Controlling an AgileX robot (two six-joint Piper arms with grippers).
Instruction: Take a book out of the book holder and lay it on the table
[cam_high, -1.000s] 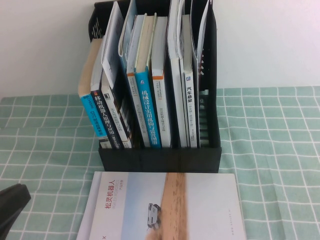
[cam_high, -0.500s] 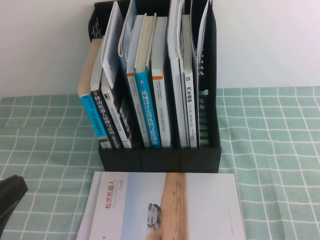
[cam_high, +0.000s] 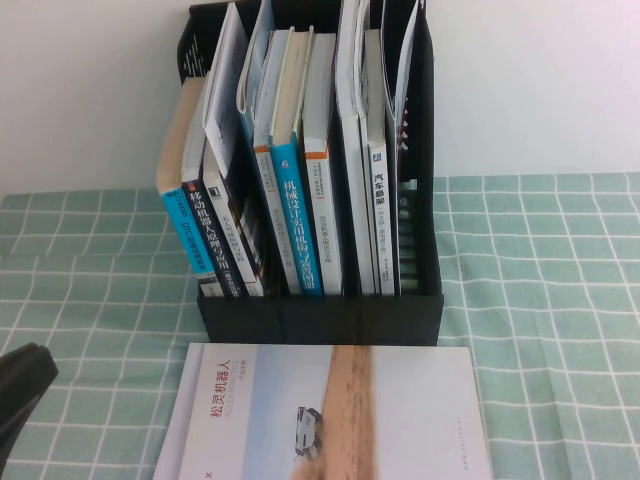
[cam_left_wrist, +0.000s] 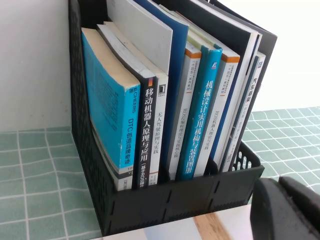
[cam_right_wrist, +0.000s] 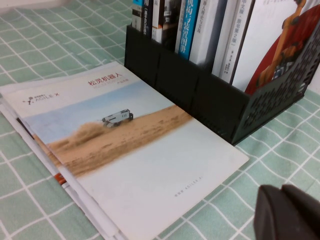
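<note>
The book (cam_high: 330, 415) lies flat on the table (cam_high: 540, 300), at 6 o'clock from the book holder (cam_high: 320, 315). The left hand (cam_left_wrist: 285, 210) and the right hand (cam_right_wrist: 287, 212) sit closed, empty, so the job looks done.

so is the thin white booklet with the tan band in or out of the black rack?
Out. The thin white booklet lies flat on the mint-green checked table, in front of the black plastic rack.
</note>
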